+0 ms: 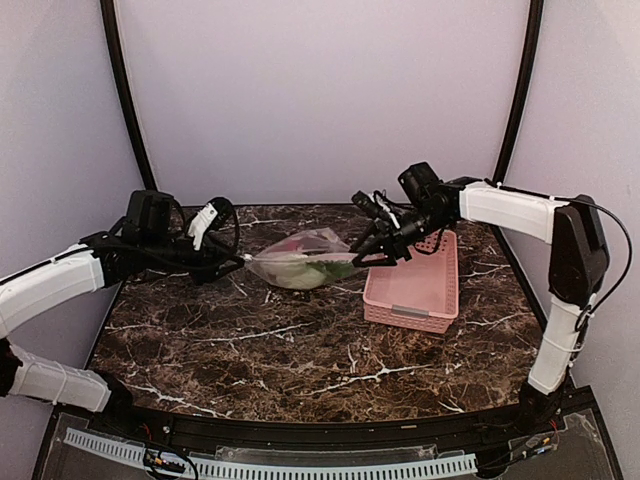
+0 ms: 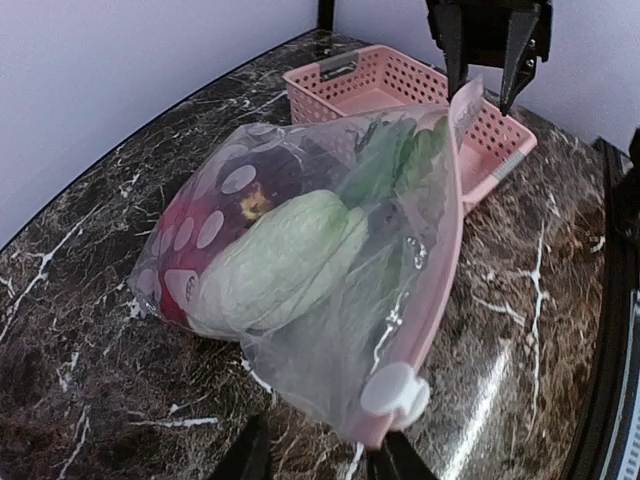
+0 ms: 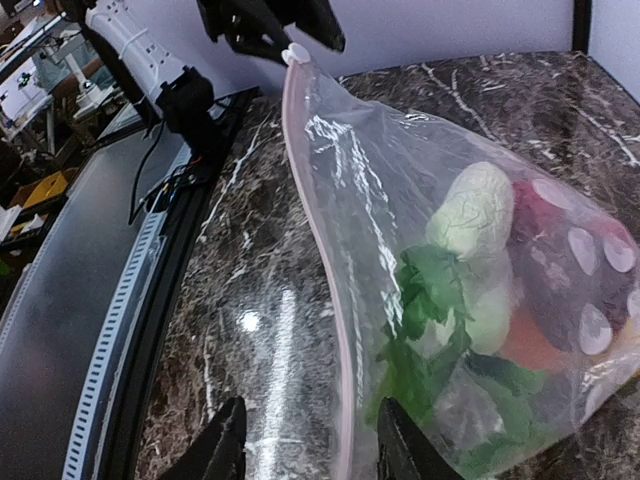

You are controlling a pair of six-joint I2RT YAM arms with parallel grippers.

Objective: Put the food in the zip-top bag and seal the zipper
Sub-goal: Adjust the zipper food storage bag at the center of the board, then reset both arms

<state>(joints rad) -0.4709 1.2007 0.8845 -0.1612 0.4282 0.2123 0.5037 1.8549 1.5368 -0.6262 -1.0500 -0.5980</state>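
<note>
- Top view: the zip-top bag (image 1: 295, 262) is up off the table (image 1: 300, 350), mid-back, just left of the pink basket (image 1: 440, 300). The left gripper (image 1: 238, 262) is at its left end and the right gripper (image 1: 372, 250) at its right end.
- Left wrist view: the food (image 2: 290, 260) is inside the bag: pale oblong pieces, a green leafy piece, a dark red one. None shows outside it.
- The zipper (image 2: 440, 270) runs as a pinkish strip from this end to the far corner. The white slider (image 2: 395, 390) sits at the near end, just above the left fingers.
- Left jaws stand apart, gripping nothing. Right jaws are also apart, straddling the far corner without pinching it.
- Right wrist view: own jaws are parted and the zipper edge passes between them, unclamped. The strip reads closed along its visible length; can't confirm the last bit by the slider.
- Step: sealing looks done, so this is the release stage.
- Next: back both arms straight off the bag ends without snagging the film or dragging the slider. If a gap shows, re-pinch and run the slider again.
</note>
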